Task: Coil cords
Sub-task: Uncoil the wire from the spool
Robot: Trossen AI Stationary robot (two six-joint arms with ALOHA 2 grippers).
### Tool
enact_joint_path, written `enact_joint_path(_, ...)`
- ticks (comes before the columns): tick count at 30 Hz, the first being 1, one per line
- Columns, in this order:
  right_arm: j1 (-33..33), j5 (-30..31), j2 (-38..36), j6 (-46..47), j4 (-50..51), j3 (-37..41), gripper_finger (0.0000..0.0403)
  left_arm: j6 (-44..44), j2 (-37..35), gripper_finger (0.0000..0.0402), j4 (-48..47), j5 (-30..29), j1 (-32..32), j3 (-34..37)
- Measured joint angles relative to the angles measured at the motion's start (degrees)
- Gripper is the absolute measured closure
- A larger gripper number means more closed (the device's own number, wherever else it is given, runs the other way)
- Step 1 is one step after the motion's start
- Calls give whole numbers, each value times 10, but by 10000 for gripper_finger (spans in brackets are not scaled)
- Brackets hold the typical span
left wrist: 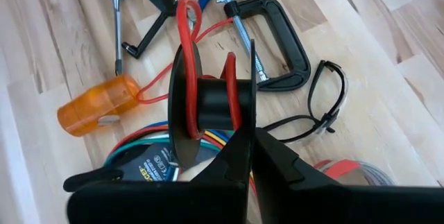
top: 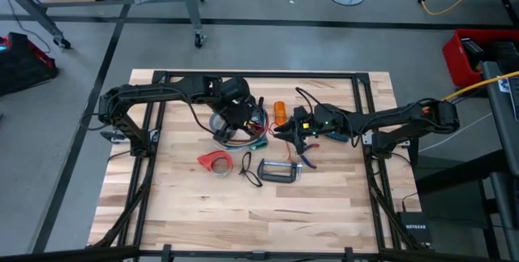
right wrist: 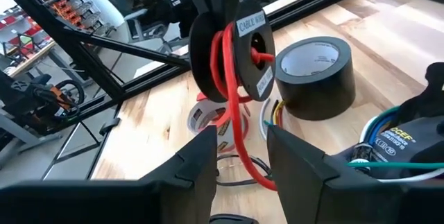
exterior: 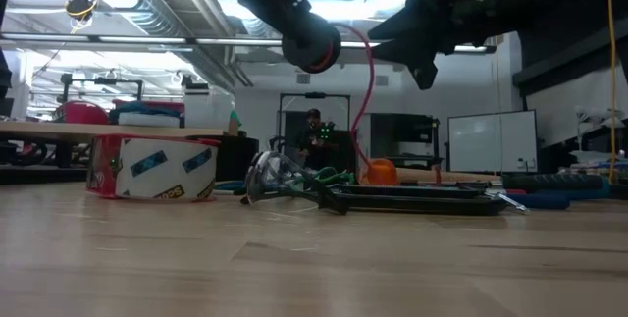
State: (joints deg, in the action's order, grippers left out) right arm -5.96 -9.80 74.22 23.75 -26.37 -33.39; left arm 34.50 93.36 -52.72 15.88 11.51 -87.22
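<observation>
My left gripper (top: pixel 238 116) is shut on a black spool (left wrist: pixel 208 106) wound with red cord, held above the table's middle. A red strand (exterior: pixel 368 91) hangs from the spool down to the table by an orange cylinder (left wrist: pixel 97 106). My right gripper (right wrist: pixel 239 161) is open just right of the spool, with a finger on either side of the hanging red strand (right wrist: pixel 238 130); I cannot tell whether it touches. A bunch of red, green and blue cords (left wrist: pixel 149 144) lies on the table under the spool. My left gripper pinches the rim of one spool flange (left wrist: pixel 248 116) between its two fingers. The fingers come from above, slanting down. The spool is lifted clear of the table (exterior: pixel 312 47), with its axle roughly level and the red cord trailing slack from it.
A grey tape roll (right wrist: pixel 316 78) lies beside the cords. A red tape dispenser (top: pixel 215 162), a looped black cord (top: pixel 251 169), a black C-clamp (top: pixel 280 170), a screwdriver (left wrist: pixel 116 23) and blue-handled pliers (top: pixel 308 161) lie nearer the front. A person (exterior: pixel 316 132) shows beyond the table.
</observation>
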Motion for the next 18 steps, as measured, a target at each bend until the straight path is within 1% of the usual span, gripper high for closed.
enact_joint_path(6, 0, 3, 0, 0, 0, 0, 271, -11, 0, 401, 31, 0, 0, 0)
enact_joint_path(13, 0, 3, 0, -1, 0, 0, 276, -11, 0, 401, 27, 0, -3, 0)
enact_joint_path(16, 0, 3, 0, -1, 0, 0, 304, -11, 0, 401, 27, 0, -4, 0)
enact_joint_path(18, 0, 1, 0, -1, 0, 0, 337, -11, 0, 401, 26, 0, -4, 0)
